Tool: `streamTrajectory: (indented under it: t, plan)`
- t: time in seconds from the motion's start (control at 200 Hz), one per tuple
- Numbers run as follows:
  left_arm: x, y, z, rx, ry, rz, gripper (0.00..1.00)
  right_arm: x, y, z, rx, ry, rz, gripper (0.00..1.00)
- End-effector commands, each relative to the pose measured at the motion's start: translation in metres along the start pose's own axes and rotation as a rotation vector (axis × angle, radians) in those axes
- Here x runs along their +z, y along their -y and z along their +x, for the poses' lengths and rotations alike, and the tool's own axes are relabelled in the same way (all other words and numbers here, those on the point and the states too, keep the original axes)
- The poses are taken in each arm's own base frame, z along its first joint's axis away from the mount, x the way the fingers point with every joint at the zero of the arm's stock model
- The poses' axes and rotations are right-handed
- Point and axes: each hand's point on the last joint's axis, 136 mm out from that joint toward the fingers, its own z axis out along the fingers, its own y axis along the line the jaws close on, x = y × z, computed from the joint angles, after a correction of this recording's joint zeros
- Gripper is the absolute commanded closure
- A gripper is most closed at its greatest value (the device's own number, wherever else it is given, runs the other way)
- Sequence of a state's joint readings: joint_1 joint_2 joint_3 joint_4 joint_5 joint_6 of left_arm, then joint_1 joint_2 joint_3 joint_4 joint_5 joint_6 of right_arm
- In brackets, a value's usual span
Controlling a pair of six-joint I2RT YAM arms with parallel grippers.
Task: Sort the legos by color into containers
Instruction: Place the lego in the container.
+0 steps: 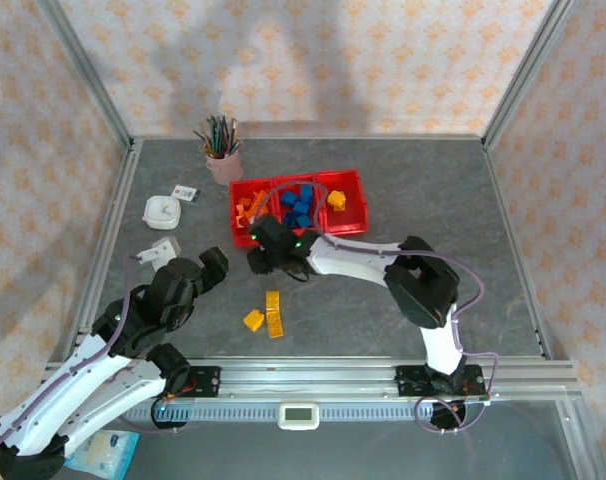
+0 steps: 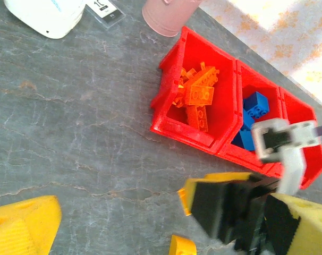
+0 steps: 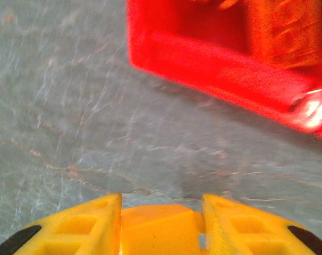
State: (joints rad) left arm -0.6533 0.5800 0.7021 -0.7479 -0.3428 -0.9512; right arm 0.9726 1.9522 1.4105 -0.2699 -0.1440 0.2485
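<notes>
Legos point(image 1: 298, 205), where do they sit? (R.K., over chat)

Me: Most lie sorted in the three joined red plastic bins point(image 1: 362, 205): orange left, blue middle, yellow right. Two yellow bricks end to end and a small yellow-orange block point(image 1: 253, 320) lie close together on the grey table point(image 1: 433, 200), in front of the bins. My right gripper point(image 1: 258, 257) is clamped on a small orange-yellow plastic brick point(image 3: 158, 231), low over the table just before the bins' front wall. My left gripper point(image 1: 211, 265) hangs with its fingers wide apart, holding nothing.

R.K.: Handling?

Me: I judge them light, rigid and smooth-walled, so liable to squirt out of a pinch. I would grip across the flat side walls, never the studs. The two end-to-end bricks lie flat, so I would take each across its narrow width. The held brick's hue is ambiguous, so I have not decided its compartment.
</notes>
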Motion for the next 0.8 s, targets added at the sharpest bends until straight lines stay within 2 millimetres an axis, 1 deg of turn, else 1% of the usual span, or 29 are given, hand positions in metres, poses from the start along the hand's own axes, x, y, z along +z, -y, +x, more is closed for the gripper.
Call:
streamTrajectory:
  t: [0.0,0.145,0.2,0.255,0.38,0.5,0.596,0.656,0.691,0.726,0.796]
  plan:
    - [0.002,0.015,-0.006,0.012,0.01,0.038,0.01,-0.028,0.024,-0.021,0.08,0.05,0.011,0.61]
    - [0.009,0.029,-0.003,0.025,-0.009,0.069,0.01,-0.059,0.067,-0.052,0.184,0.117,0.014,0.61]
    - [0.013,0.034,-0.002,0.032,-0.015,0.078,0.01,-0.07,0.089,-0.064,0.23,0.147,0.033,0.61]
    - [0.017,0.039,0.0,0.037,-0.021,0.087,0.01,-0.078,0.117,-0.075,0.282,0.167,0.063,0.61]
    - [0.025,0.055,0.003,0.051,-0.039,0.122,0.01,-0.085,0.174,-0.094,0.377,0.209,0.131,0.62]
    - [0.035,0.068,0.006,0.071,-0.053,0.132,0.01,-0.082,0.217,-0.108,0.417,0.244,0.232,0.63]
    - [0.042,0.075,0.007,0.089,-0.06,0.135,0.01,-0.075,0.239,-0.119,0.418,0.255,0.303,0.62]
    - [0.045,0.079,0.008,0.098,-0.066,0.137,0.01,-0.072,0.248,-0.126,0.411,0.264,0.348,0.55]
    - [0.046,0.081,0.008,0.103,-0.069,0.138,0.01,-0.07,0.251,-0.129,0.403,0.262,0.362,0.5]
    - [0.048,0.082,0.008,0.109,-0.07,0.136,0.01,-0.068,0.253,-0.131,0.398,0.255,0.374,0.48]
    - [0.049,0.083,0.007,0.114,-0.064,0.13,0.01,-0.069,0.252,-0.137,0.386,0.258,0.372,0.44]
